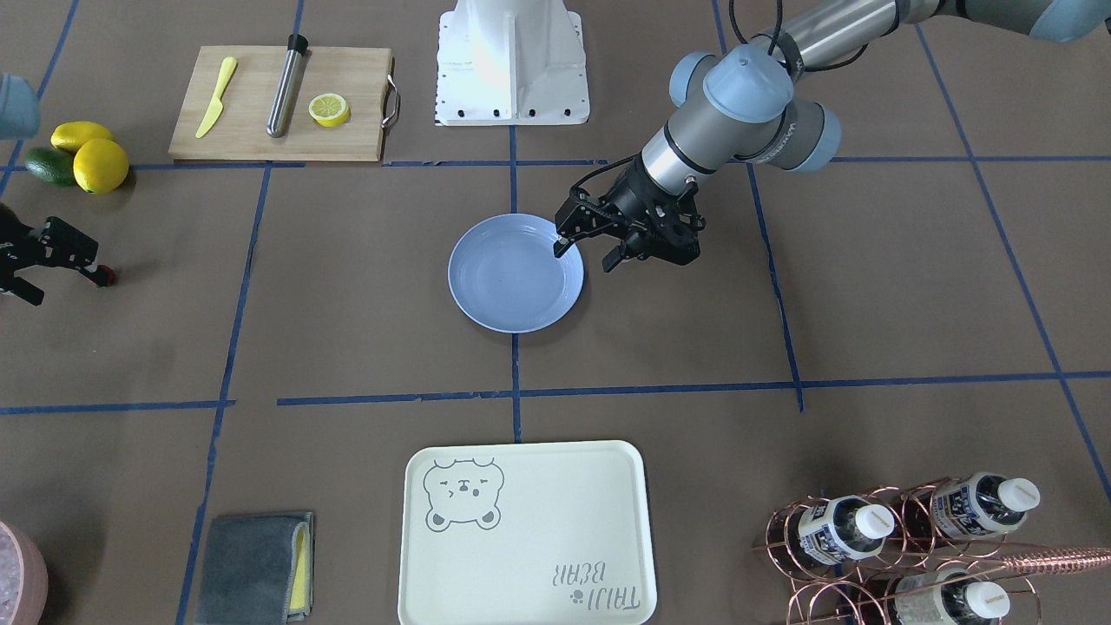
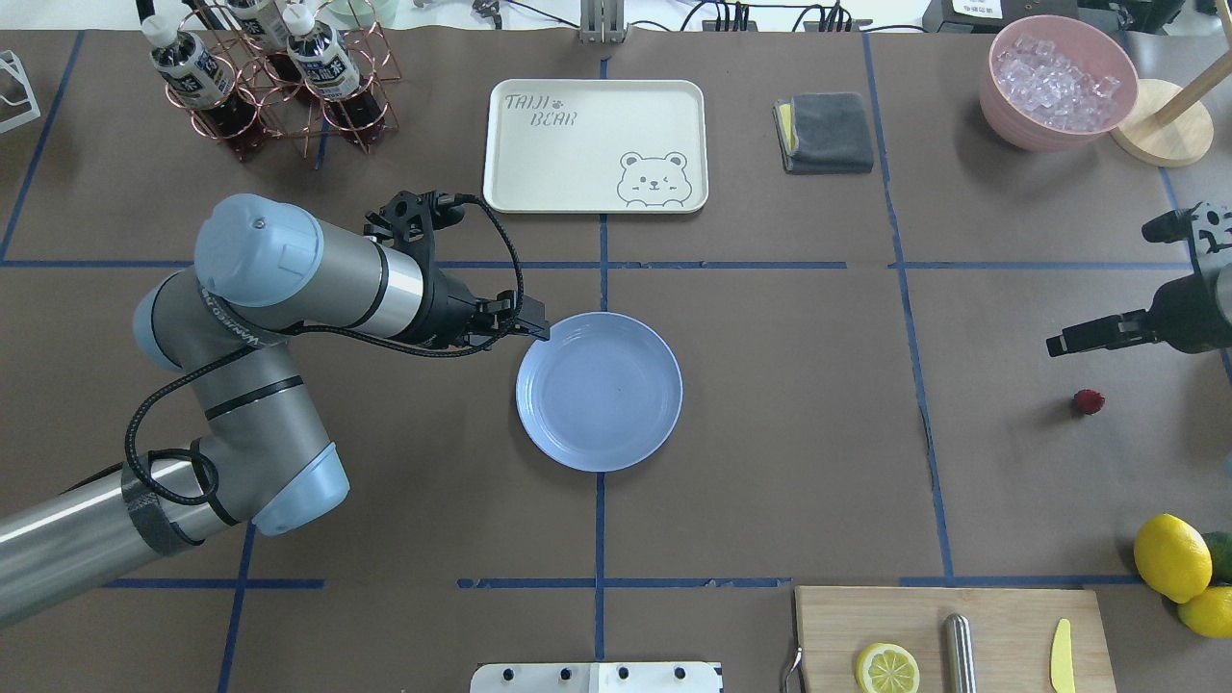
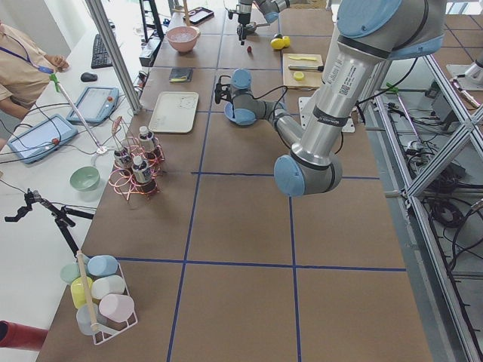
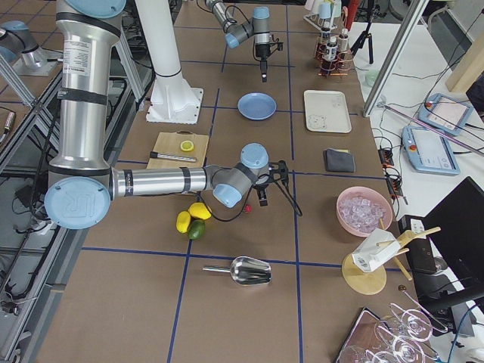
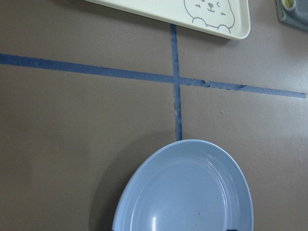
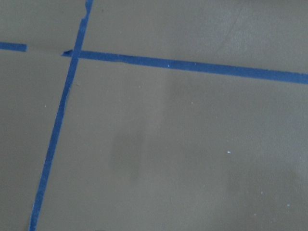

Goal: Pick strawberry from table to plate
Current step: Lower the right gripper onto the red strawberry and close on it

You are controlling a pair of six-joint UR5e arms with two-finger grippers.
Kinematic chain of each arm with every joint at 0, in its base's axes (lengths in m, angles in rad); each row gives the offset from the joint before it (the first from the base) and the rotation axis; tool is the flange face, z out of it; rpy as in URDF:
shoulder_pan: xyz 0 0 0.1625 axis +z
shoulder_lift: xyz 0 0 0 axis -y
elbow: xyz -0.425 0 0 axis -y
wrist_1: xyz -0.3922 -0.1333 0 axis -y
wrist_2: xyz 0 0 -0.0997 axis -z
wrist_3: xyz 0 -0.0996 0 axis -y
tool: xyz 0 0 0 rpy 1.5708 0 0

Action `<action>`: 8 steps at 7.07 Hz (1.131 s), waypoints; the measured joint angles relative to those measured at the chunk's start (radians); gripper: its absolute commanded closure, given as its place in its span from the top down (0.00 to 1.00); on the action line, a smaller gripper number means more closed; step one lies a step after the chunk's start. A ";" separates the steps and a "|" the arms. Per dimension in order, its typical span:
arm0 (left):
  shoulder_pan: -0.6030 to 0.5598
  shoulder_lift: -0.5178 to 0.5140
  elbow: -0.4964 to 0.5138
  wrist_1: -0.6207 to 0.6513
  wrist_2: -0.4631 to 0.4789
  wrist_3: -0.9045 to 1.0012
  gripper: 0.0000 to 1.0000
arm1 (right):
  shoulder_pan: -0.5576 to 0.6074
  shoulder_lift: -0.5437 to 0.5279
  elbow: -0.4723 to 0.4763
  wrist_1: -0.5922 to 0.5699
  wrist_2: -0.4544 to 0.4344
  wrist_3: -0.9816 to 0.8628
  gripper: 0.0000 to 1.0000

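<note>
Light-blue plate [image 5: 187,192] near, lower rim cut off by frame. Brown table [image 5: 72,139]; blue tape lines [image 5: 176,72] cross just beyond plate. Cream bear-print tray [image 5: 192,12] far. Grey cloth [image 5: 294,13] corner far right.

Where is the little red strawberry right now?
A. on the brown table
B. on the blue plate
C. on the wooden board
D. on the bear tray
A: the strawberry lies on the brown table, far off to the side of the blue plate, which has nothing on it.
</note>
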 measured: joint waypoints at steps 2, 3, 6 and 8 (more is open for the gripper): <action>-0.002 0.007 -0.004 0.000 0.000 0.000 0.82 | -0.041 -0.037 -0.005 0.014 -0.067 0.005 1.00; -0.002 0.008 -0.005 0.000 -0.001 0.000 0.83 | -0.065 -0.044 -0.010 0.014 -0.108 0.007 1.00; -0.002 0.010 -0.006 -0.001 -0.001 0.000 0.82 | -0.103 -0.045 -0.051 0.016 -0.148 0.005 0.74; -0.003 0.010 -0.006 -0.002 -0.001 0.000 0.83 | -0.109 -0.044 -0.060 0.018 -0.147 0.004 0.23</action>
